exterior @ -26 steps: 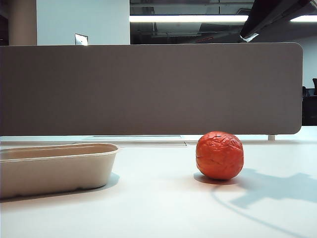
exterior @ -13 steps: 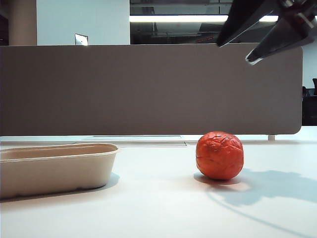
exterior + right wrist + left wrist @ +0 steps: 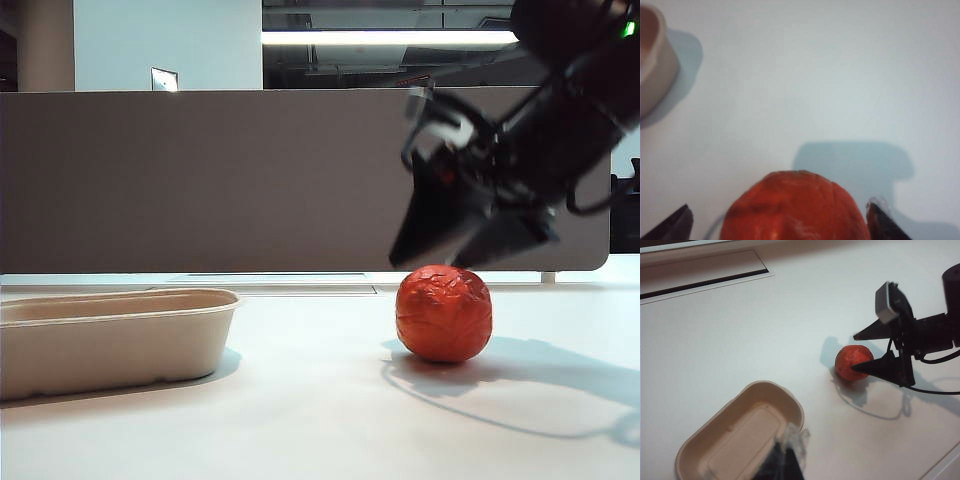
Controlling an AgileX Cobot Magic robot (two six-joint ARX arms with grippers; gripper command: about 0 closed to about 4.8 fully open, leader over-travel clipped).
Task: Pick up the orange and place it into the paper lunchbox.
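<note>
— One container only, yes? What is inside it?

— Yes, the paper lunchbox point(image 3: 115, 335), at the lower left of the exterior view on the white table point(image 3: 320, 420). From above, in the left wrist view, its inside point(image 3: 742, 437) shows bare beige pulp and holds no object.

— And the orange?

— The orange point(image 3: 443, 312) sits on the table right of centre, well apart from the lunchbox.

— Where are the grippers?

— The right gripper point(image 3: 455, 255) hangs just over the orange, tips pointing down to the left, its jaws spread wide. In the right wrist view one dark fingertip point(image 3: 882, 222) stands on each side of the fruit point(image 3: 795, 207); whether they touch it I cannot tell. The left gripper point(image 3: 785, 460) is over the near end of the lunchbox, and its fingers look pressed together.

— What differs from a second ago?

— Then only a dark edge of the right arm showed at the upper right corner. Now it has come down to the orange. Orange and lunchbox have not moved.
</note>
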